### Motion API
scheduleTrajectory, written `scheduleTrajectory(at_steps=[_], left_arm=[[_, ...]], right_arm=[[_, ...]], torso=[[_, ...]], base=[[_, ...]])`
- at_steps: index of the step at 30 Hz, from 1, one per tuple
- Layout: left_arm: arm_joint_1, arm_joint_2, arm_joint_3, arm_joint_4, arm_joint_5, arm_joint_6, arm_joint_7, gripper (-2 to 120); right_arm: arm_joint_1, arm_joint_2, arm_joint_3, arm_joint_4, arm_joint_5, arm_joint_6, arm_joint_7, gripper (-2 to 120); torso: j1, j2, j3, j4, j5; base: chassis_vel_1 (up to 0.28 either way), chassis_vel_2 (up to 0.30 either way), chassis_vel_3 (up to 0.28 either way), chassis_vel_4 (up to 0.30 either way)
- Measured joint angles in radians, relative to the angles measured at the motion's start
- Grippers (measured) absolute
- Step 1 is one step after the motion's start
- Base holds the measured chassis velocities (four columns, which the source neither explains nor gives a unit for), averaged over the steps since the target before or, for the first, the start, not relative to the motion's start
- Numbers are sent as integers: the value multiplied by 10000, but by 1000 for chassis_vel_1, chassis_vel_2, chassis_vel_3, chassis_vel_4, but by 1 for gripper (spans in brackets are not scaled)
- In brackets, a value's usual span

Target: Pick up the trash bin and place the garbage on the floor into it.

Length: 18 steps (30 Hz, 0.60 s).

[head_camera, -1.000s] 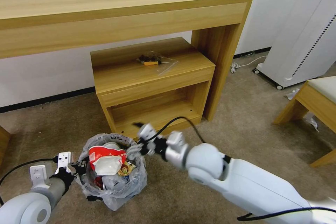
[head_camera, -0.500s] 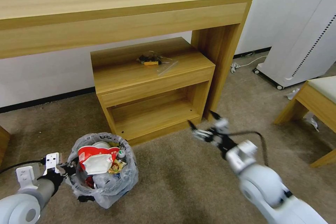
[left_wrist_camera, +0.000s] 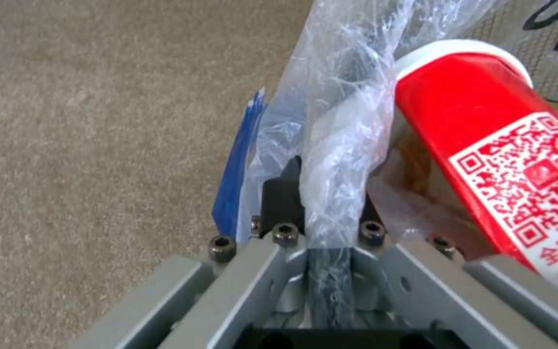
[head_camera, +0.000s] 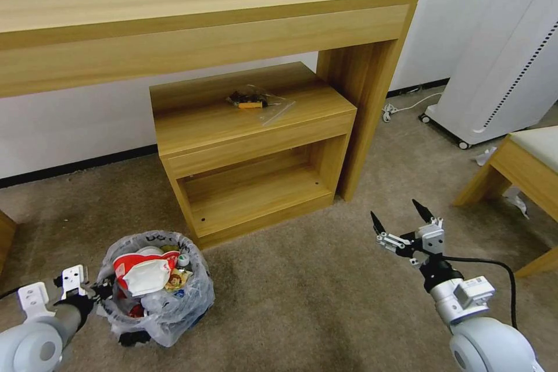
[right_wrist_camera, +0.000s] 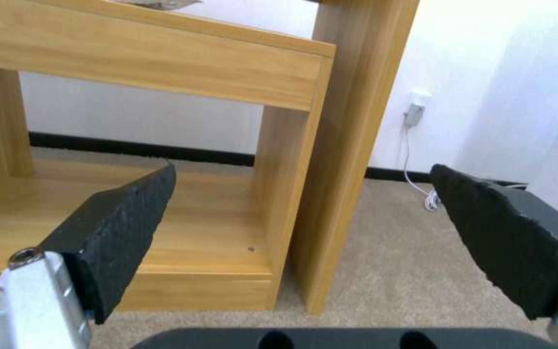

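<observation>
With its arm low at the head view's left corner and reaching right, the left gripper [head_camera: 96,293] is clamped on the rim of the small round blue trash bin [head_camera: 152,286], pinching the crinkled translucent bag liner [left_wrist_camera: 331,145]. One bin, on the beige-brown short-pile carpet [head_camera: 302,290], in front of the low wooden shelf unit's [head_camera: 250,145] left corner. Inside it, a crumpled red-and-white paper cup lies on top. Right gripper [head_camera: 404,221], well apart to the right, points at the shelf unit, fingers spread, holding nothing.
</observation>
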Motion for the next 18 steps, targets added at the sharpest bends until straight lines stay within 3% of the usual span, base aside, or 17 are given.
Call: scheduleTrajectory(at_steps=[15,17,18], left_arm=[[-74,-34,-75,189,-122,0,-89,1],[-75,-29,-88,189,-102,-3,-95,11],[-75,-29,-88,189,-102,-3,-95,11]], right_arm=[[258,-24,-267,10,143,-43,62,100],[260,2,-355,13,117,-57,70,100],[260,2,-355,13,117,-57,70,100]], torso=[[0,0,0,0,1],[-1,0,0,0,3],[-1,0,0,0,3]], base=[[0,0,0,0],[0,0,0,0],[0,0,0,0]])
